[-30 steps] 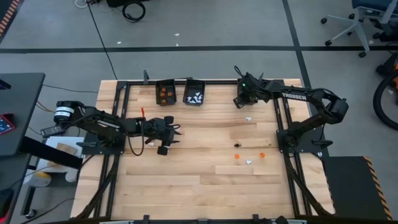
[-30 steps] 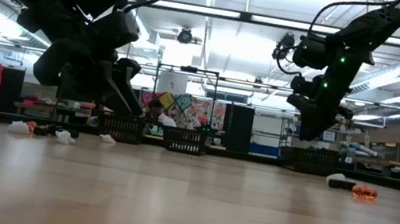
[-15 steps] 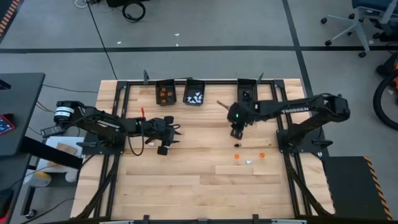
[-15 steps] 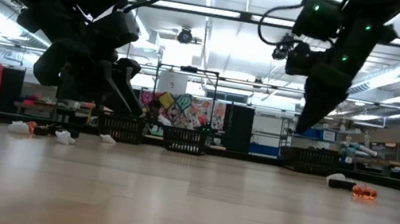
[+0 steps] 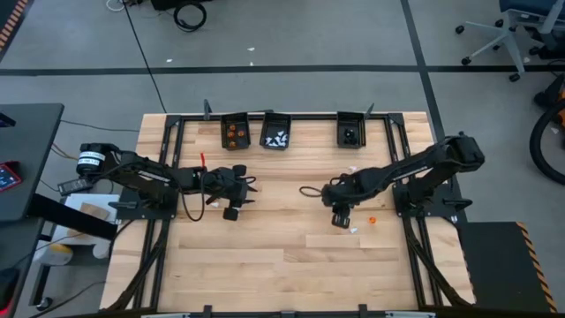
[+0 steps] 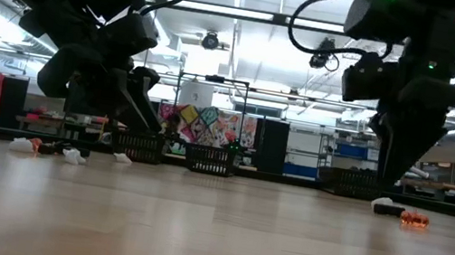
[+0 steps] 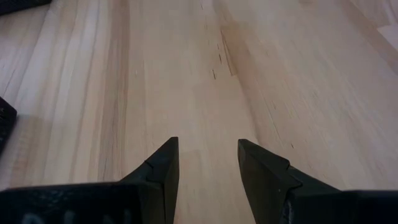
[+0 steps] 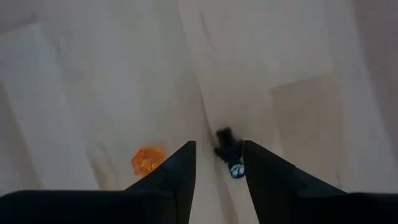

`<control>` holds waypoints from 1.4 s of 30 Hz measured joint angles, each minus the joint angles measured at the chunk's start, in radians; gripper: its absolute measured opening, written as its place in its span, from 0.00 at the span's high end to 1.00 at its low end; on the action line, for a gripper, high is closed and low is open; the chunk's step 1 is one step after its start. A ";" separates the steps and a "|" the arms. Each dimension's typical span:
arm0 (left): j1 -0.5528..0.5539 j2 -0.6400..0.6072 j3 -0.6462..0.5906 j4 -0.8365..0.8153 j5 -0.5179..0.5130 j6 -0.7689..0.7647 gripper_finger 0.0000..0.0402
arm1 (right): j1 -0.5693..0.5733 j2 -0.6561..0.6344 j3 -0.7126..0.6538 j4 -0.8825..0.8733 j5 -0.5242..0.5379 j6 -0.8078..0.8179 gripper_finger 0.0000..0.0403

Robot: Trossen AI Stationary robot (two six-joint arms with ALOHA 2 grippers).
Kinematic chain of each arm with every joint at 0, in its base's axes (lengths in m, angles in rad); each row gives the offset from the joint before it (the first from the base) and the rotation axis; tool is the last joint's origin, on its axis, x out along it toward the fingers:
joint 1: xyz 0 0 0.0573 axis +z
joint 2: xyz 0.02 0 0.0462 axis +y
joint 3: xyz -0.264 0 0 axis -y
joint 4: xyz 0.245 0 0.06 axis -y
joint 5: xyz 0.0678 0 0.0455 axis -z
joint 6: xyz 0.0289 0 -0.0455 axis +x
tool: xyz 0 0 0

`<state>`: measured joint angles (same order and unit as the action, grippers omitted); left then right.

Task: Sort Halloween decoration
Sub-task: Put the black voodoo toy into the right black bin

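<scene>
Right gripper [image 8: 216, 163] is held apart, empty, over a black trinket [image 8: 228, 151] on the table [image 5: 265, 256], beside an orange trinket [image 8: 148, 159]. Judged light, rigid, skittish; best pinched across its body. Left gripper [image 7: 208, 163] is parked apart, empty.

Three bins are lined along the far edge of the tabletop [image 5: 265, 265]: one [image 5: 234, 132] leftmost, a second [image 5: 276, 132] just beside it, a third [image 5: 350, 130] well apart to the right. Loose trinkets [image 5: 372, 219] are scattered right of centre.
</scene>
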<state>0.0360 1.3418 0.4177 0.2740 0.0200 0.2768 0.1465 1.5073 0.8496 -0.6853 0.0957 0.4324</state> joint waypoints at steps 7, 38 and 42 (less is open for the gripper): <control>0.000 0.000 0.000 -0.002 0.000 -0.001 0.64 | 0.032 0.045 0.018 -0.023 0.059 0.071 0.66; 0.000 0.000 0.000 -0.016 0.000 -0.006 0.64 | 0.014 0.085 -0.034 0.030 0.045 0.064 0.66; 0.000 0.000 0.000 -0.017 0.000 -0.006 0.64 | 0.014 0.131 -0.029 0.032 0.041 0.055 0.66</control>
<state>0.0357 1.3418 0.4179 0.2573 0.0200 0.2710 0.1604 1.6384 0.8204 -0.6537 0.1366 0.4872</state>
